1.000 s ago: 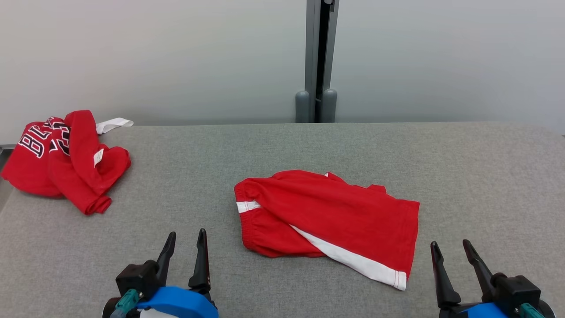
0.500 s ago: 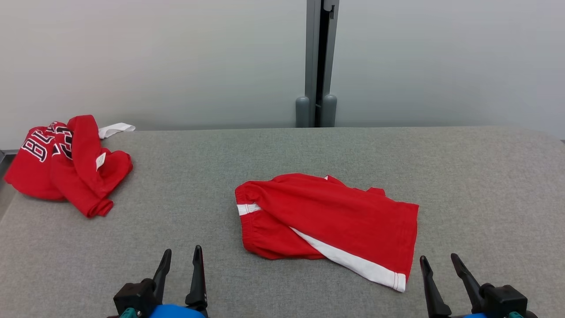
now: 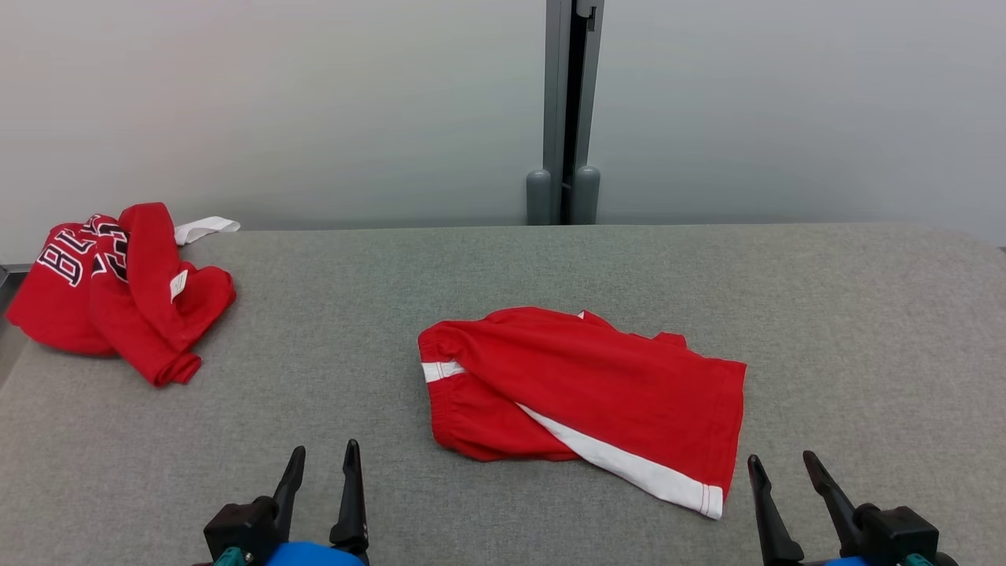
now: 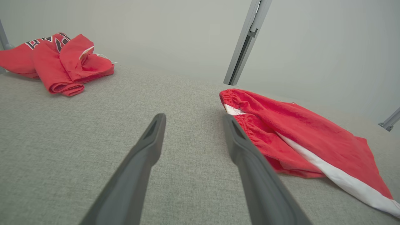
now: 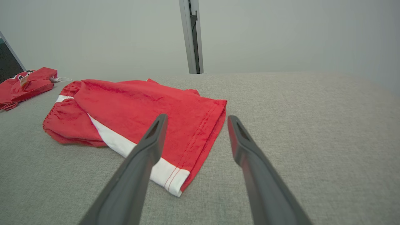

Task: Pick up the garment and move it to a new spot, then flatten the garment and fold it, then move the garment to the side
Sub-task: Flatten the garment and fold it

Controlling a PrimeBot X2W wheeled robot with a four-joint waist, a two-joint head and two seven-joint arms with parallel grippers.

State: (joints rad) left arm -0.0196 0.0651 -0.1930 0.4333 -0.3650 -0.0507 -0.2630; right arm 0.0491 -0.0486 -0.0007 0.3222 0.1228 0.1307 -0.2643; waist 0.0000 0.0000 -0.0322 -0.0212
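Note:
The garment (image 3: 597, 385) is a pair of red shorts with a white side stripe. It lies in the middle of the grey table, with its elastic waistband to the left and its hem to the right. It also appears in the wrist views: shorts (image 4: 297, 125) and shorts (image 5: 140, 103). My left gripper (image 3: 324, 446) is open near the front edge, left of the waistband and apart from it. In the left wrist view, the left gripper (image 4: 194, 116) holds nothing. My right gripper (image 3: 782, 457) is open just right of the hem corner, and the right gripper (image 5: 197, 116) is also empty.
A crumpled red jersey (image 3: 118, 291) with black and white lettering lies at the table's far left corner, partly over the edge. The grey fabric table (image 3: 825, 299) spreads wide to the right. A grey post (image 3: 566, 110) stands against the pale wall behind.
Both grippers have drawn back toward the near edge and sit lower in the head view. The camera tilted slightly. The shorts and the jersey have not moved.

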